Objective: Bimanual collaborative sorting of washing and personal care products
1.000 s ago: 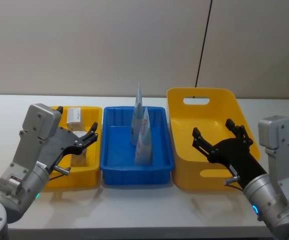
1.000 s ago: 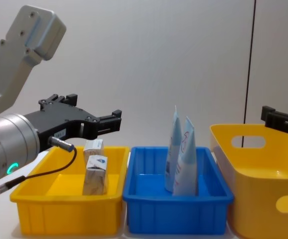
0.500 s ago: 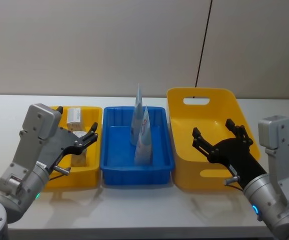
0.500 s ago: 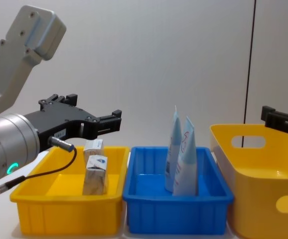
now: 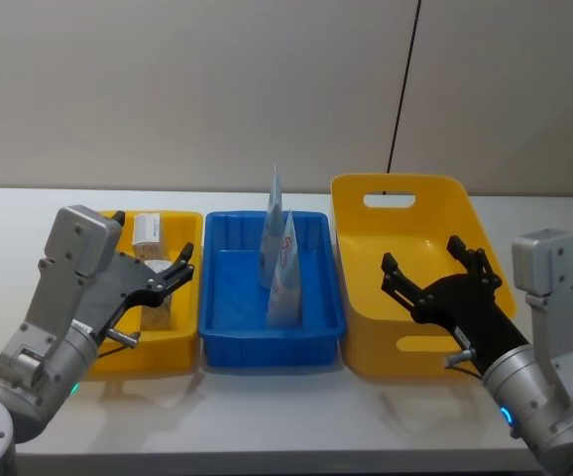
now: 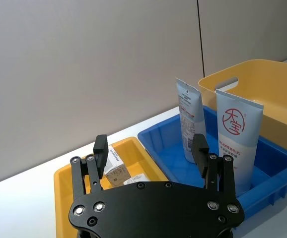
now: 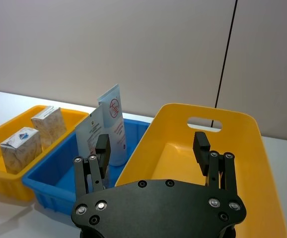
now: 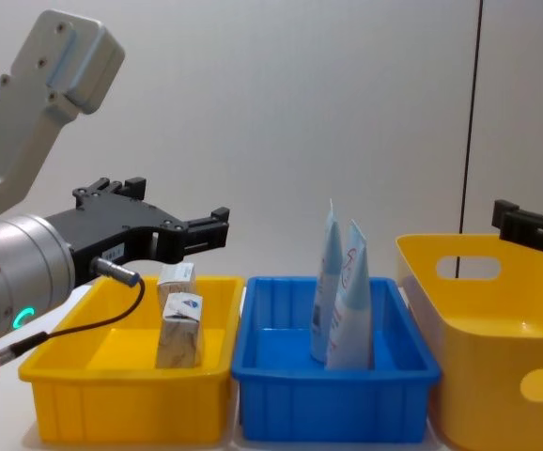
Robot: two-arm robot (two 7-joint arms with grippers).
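Head view: left gripper (image 5: 152, 250) and right gripper (image 5: 423, 262) gape empty, tapering tubes (image 5: 284, 270) upright in glossy blue bin (image 5: 271, 351).

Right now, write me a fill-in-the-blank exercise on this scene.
Both squeeze tubes stand in the ____ middle bin.
Both cartons stand in the ____ small bin.
The right gripper hovers over the ____ yellow bin.
The left gripper, above the cartons, is ____, not shut.
Missing: blue; yellow; large; open.
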